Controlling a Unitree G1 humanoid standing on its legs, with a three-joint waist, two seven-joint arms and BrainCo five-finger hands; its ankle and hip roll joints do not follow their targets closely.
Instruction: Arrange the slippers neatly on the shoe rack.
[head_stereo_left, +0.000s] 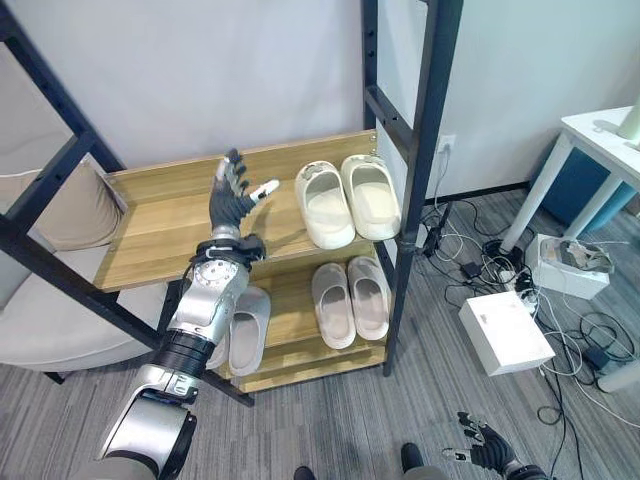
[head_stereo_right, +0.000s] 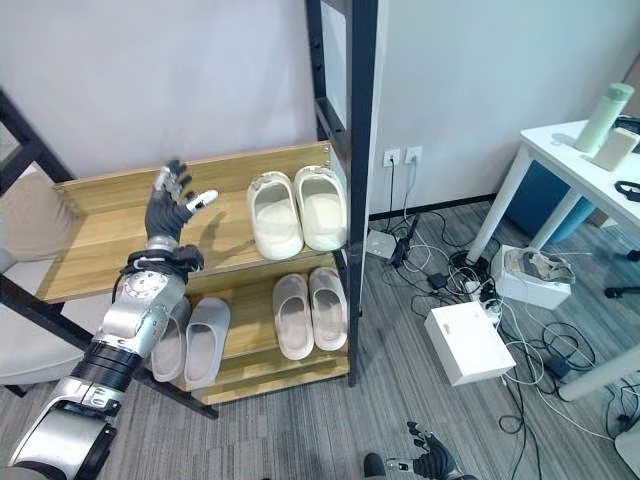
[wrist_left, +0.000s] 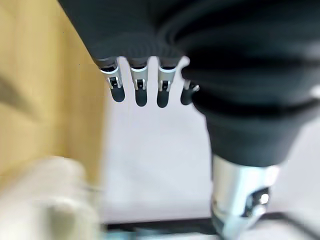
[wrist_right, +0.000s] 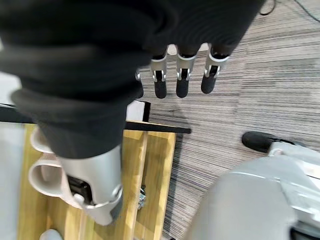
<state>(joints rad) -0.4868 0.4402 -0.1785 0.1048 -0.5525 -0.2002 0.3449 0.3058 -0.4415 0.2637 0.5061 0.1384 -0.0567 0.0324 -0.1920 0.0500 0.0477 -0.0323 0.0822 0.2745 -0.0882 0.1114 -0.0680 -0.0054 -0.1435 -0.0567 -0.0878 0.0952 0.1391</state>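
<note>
Here the shoe rack (head_stereo_left: 150, 225), a dark metal frame with three wooden shelves, stands against the pale wall and is the biggest thing in the scene. Beside it to the left sits a beige cushioned seat (head_stereo_left: 40, 300), and off to the right a white counter (head_stereo_right: 580, 150) stands over a white box (head_stereo_left: 505, 332) lying on the grey carpet among loose cords. On the upper shelf a pair of cream slippers (head_stereo_left: 347, 200) lies side by side at the right end, toes toward the wall. On the middle shelf a beige pair (head_stereo_left: 350, 300) lies below them, and a grey pair (head_stereo_right: 192, 342) lies further left, partly behind the left arm. The left hand (head_stereo_left: 232, 200) is raised above the bare left part of the upper shelf, its fingers (wrist_left: 140, 92) straight and spread, holding nothing and well short of the cream pair. The right hand (head_stereo_left: 485, 448) hangs low near the floor, its fingers (wrist_right: 181, 85) loosely extended and empty.
</note>
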